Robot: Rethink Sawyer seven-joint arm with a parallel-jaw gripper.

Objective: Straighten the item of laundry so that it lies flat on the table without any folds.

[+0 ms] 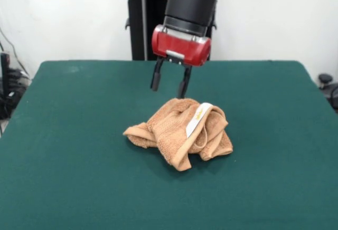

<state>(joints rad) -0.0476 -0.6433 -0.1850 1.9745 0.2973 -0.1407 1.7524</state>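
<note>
Even, bright indoor light falls from above, soft and without hard edges. The broad dark green felt-covered worktop (79, 151) is lit uniformly, with a faint paler patch near its far left corner. The crumpled light-brown terry towel (179, 132) throws only a thin, soft shadow along its near edge. Mild gloss shows on the red casing above the black two-fingered tool (169, 85). The white wall behind is close to overexposed. Focus is fairly sharp throughout, edges undistorted

Gripper (169, 86), fingers apart, hovers just above crumpled towel (180, 131) on table (74, 135).
</note>
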